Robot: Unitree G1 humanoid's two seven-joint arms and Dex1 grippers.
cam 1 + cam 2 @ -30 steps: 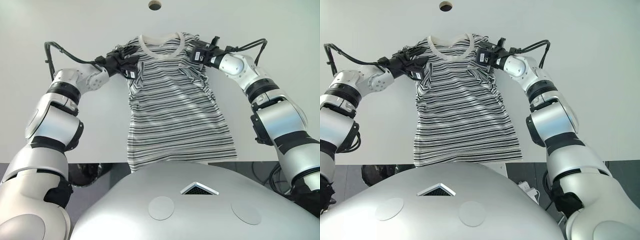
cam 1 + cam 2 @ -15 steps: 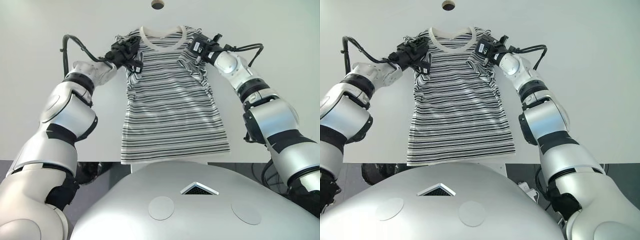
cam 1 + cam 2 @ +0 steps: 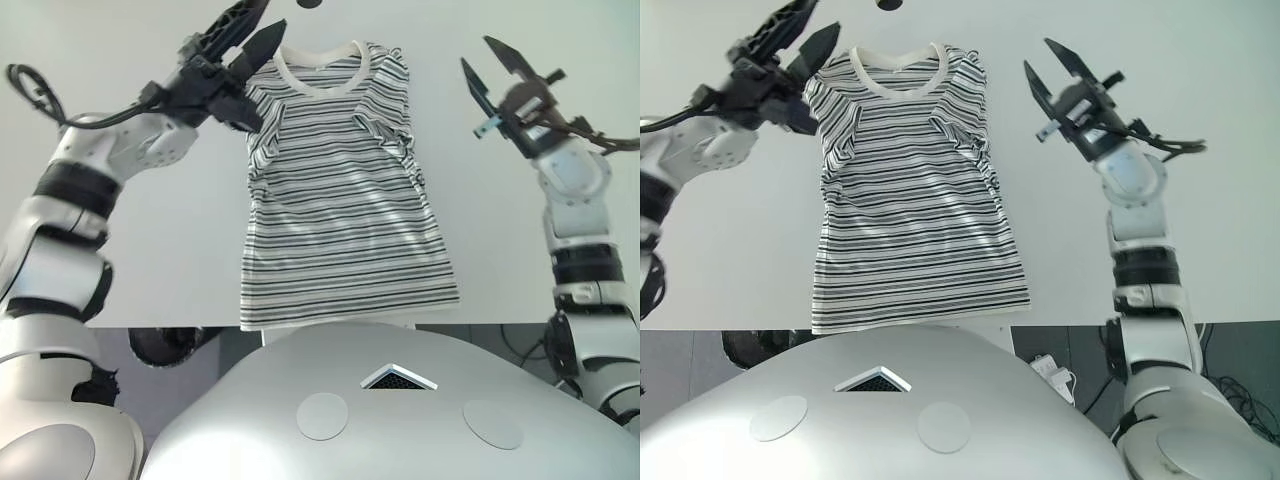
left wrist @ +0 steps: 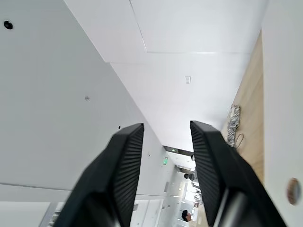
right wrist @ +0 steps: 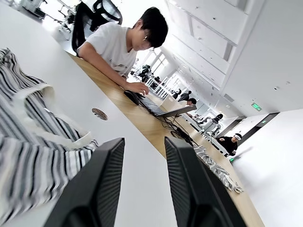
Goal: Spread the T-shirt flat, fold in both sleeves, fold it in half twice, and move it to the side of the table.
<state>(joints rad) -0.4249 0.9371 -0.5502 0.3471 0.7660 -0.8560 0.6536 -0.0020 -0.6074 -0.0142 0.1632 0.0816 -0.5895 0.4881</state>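
Lying on one table (image 3: 150,250), one striped T-shirt (image 3: 345,200), left hand (image 3: 268,14) and right hand (image 3: 476,52) raised, both wide.

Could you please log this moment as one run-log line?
T-shirt: flat on table, sleeves folded in | left gripper: open, by T-shirt's top | right gripper: open, beside T-shirt | half-folds: not done

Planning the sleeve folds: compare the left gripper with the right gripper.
The left gripper hangs right by the shoulder of the T-shirt; the right gripper stands well clear of it over bare table. The left gripper tilts up toward the ceiling; the right gripper aims nearly level along the table. Both are open and hold nothing.
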